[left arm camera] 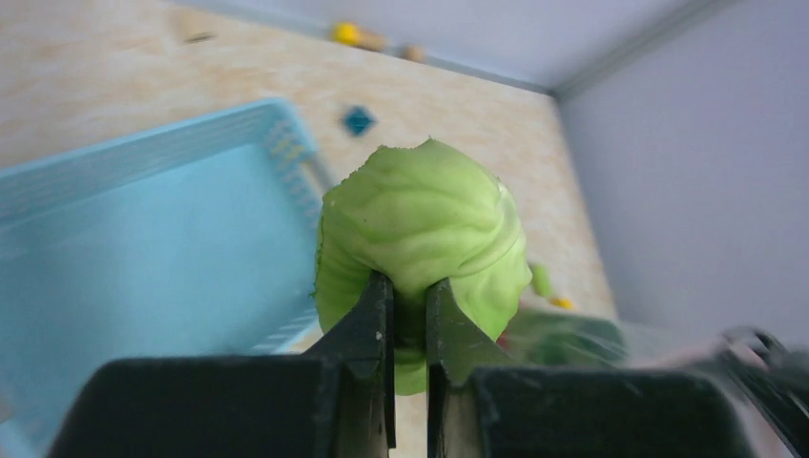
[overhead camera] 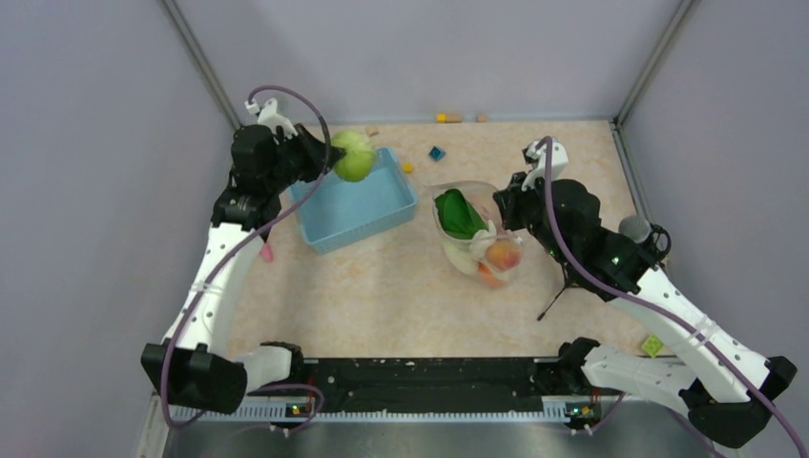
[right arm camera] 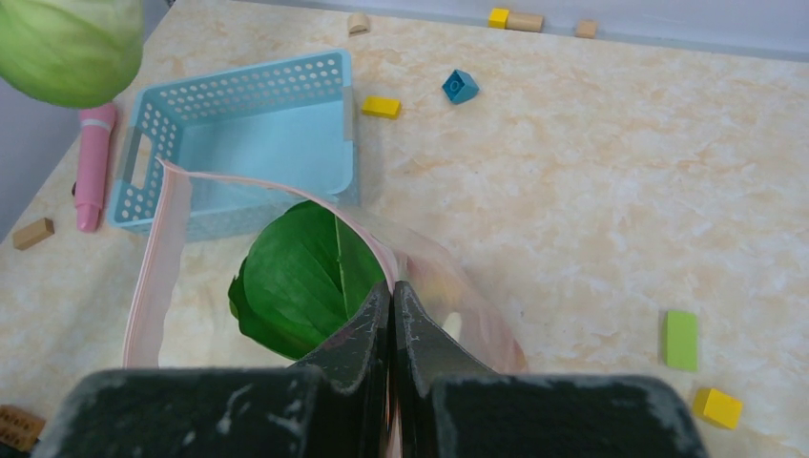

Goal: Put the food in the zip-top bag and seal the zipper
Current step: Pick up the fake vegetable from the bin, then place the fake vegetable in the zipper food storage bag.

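Pale green, ribbed cabbage (overhead camera: 354, 156) clamped in left end effector (left arm camera: 408, 291), arm reaching far-left over the light blue basket's (overhead camera: 367, 230) far edge; clear zip-top bag (right arm camera: 458, 296) on desk (overhead camera: 382, 296) right of basket, pink zipper (right arm camera: 153, 258) gaping, leafy green (right arm camera: 296, 277) and orange fruits (overhead camera: 501, 256) inside, right end effector (right arm camera: 392, 291) pinching its rim.

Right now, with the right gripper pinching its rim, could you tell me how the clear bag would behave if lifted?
Probably floppy: the pink strip on the bag bows in a loose curve beside the right gripper. It would likely sag bottom-heavy, since the leafy green and orange fruit sit inside. The smooth film might slip.
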`<control>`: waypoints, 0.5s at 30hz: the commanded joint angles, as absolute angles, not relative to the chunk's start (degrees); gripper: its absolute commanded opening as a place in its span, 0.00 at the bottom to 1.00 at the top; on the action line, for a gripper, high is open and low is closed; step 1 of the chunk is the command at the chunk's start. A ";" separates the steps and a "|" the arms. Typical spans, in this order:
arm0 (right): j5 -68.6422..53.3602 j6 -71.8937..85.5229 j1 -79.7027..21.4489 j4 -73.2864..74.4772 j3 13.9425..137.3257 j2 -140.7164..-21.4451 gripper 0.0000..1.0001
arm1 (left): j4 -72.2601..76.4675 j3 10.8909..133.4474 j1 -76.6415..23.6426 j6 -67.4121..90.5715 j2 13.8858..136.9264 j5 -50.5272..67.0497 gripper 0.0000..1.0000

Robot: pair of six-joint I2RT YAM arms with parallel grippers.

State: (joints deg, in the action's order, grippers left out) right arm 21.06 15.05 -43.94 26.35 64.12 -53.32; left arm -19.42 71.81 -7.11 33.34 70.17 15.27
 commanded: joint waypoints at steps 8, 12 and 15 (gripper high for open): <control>21.72 15.37 -43.42 22.09 65.38 -51.92 0.00 | -4.77 77.59 -31.27 22.65 65.74 35.44 0.00; 21.40 15.71 -43.43 22.14 65.37 -51.77 0.00 | -7.71 80.55 -37.79 17.48 69.52 30.64 0.00; 21.32 16.03 -43.46 22.16 65.37 -51.74 0.00 | -8.31 81.93 -41.23 14.14 72.63 31.20 0.00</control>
